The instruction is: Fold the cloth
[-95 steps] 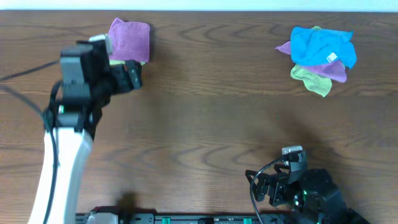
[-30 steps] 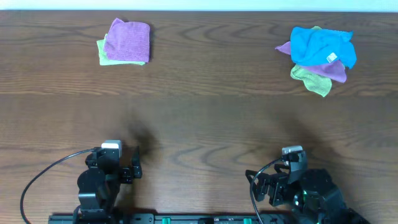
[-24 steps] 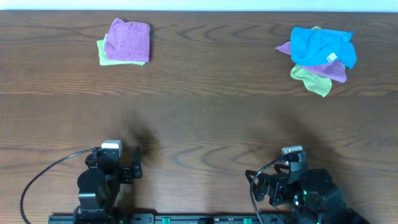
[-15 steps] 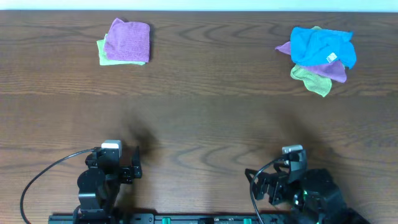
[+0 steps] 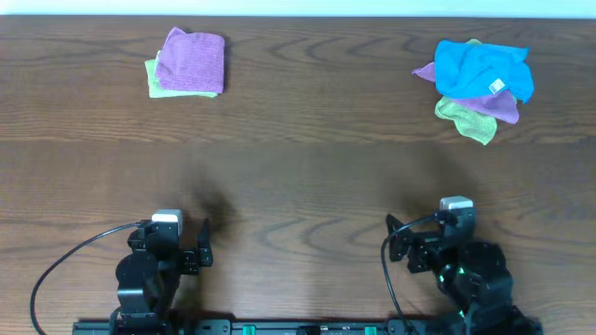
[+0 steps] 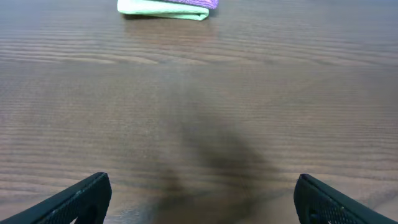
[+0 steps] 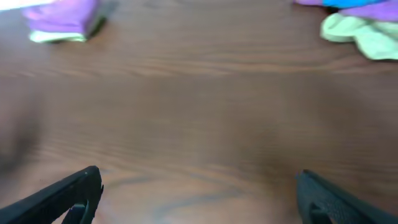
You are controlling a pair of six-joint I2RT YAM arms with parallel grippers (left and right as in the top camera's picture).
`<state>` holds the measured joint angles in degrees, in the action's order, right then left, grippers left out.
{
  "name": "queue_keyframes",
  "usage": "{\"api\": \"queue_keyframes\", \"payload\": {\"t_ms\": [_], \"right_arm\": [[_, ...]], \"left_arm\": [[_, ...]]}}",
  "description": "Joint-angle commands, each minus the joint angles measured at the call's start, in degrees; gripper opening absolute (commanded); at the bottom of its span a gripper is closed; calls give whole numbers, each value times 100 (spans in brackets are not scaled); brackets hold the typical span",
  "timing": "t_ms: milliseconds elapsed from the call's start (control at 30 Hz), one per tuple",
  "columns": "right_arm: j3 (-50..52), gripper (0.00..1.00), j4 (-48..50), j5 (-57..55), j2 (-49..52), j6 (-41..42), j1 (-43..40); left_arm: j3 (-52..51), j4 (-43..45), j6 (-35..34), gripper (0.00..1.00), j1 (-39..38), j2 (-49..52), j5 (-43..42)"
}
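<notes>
A folded purple cloth [image 5: 192, 60] lies on a folded green cloth [image 5: 154, 79] at the table's far left; the stack also shows in the left wrist view [image 6: 166, 7] and the right wrist view [image 7: 62, 22]. A crumpled pile lies at the far right: a blue cloth [image 5: 482, 67] on top, a purple one [image 5: 496, 109] and a green one [image 5: 463, 119] under it. My left gripper [image 5: 203, 244] is open and empty near the front edge. My right gripper [image 5: 396, 244] is open and empty at the front right. Both are far from the cloths.
The brown wooden table [image 5: 298, 177] fills the view. Black cables run from each arm base at the front edge. The pile's green cloth [image 7: 360, 34] shows at the top right of the right wrist view.
The left arm drew back from the folded stack to the front edge. In the last half second the right arm shifted a little to the right and turned.
</notes>
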<state>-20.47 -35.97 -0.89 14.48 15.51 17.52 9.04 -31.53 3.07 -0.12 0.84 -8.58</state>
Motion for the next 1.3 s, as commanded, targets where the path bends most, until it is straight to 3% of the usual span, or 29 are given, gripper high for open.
{"api": "queue_keyframes", "payload": {"t_ms": [0,367,1267], "right_arm": [[256,99,22,9,-310,-918,-422],[839,99,-42,216,-1174,-1541,-1355],[1139,99,-494,177,-1419,-1641,-1375]], "left_arm": [[-57,4,79,95,-26,-59,15],[-57,2,79,95,-26,-59,15],[-57,2,79,95,-26,-59,15]]}}
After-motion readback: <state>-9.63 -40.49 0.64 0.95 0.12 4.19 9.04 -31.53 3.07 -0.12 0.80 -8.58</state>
